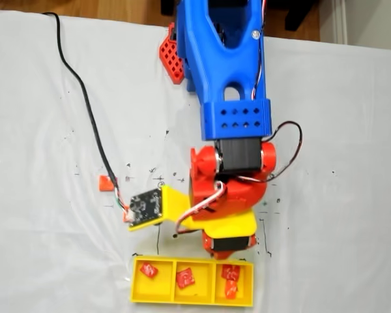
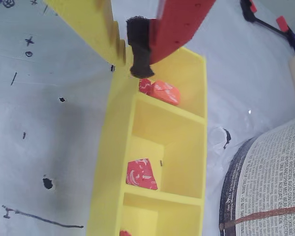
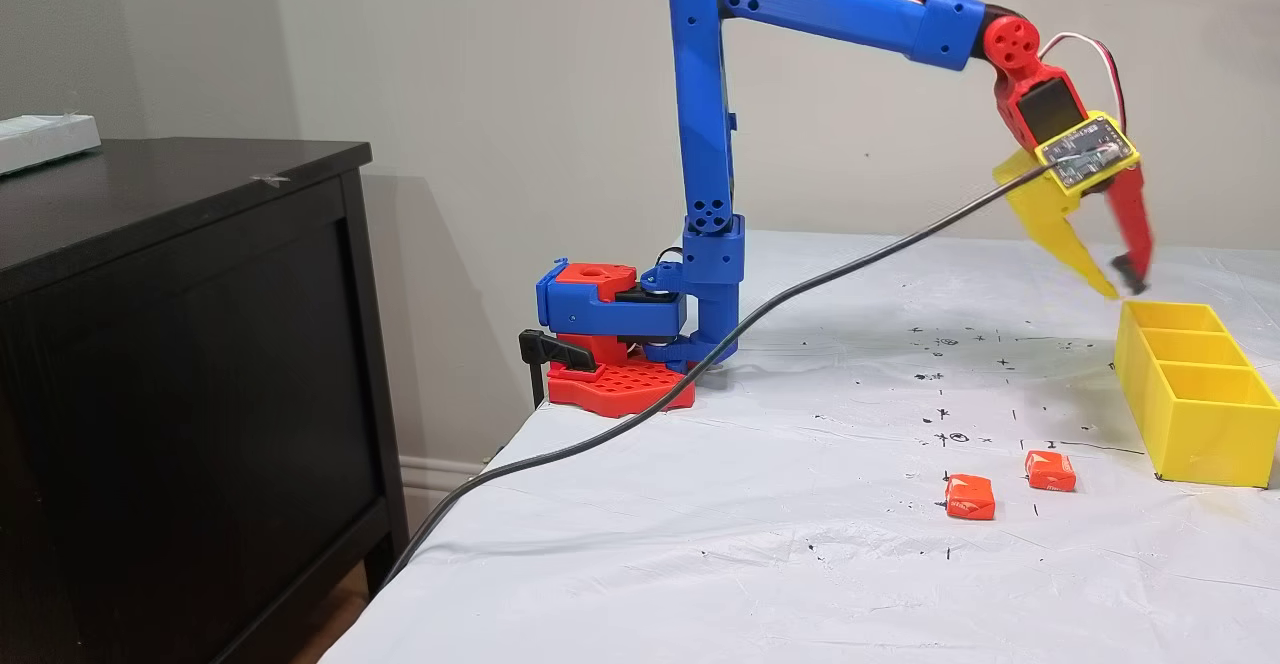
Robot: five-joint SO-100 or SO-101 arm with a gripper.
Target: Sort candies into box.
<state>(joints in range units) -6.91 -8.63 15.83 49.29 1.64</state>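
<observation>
Gripper: hanging above the far end of the box, and in the side-on fixed view the gripper (image 3: 1125, 289) has its yellow and red fingers nearly shut with nothing visible between them, so it looks empty.
Wrist view: the gripper (image 2: 128, 61) sits right over the end compartment, its black pad just above two candies lying there, one red (image 2: 145, 85) and one orange (image 2: 164, 92), touching each other.
Box: the yellow tray (image 1: 138, 287) lies at the near table edge in the top-down fixed view; in the side-on view the box (image 3: 1205, 434) sits at the far right of the table.
Contents: in the top-down view there is one red candy in the left compartment (image 1: 148, 269), one in the middle (image 1: 185, 278), and a pair in the right one (image 1: 231, 280).
Loose candies: two orange ones out on the cloth near the box, one (image 3: 969, 496) and its neighbour (image 3: 1049, 470), close together but apart.
Why the pose: fingers nearly shut directly over a filled compartment doesn't tell me whether a drop was just made.
Progress: four in, two to go, by my count.
Next call: swing back toward the loose pair; they sit close together, so the fingers could nudge the neighbour.
</observation>
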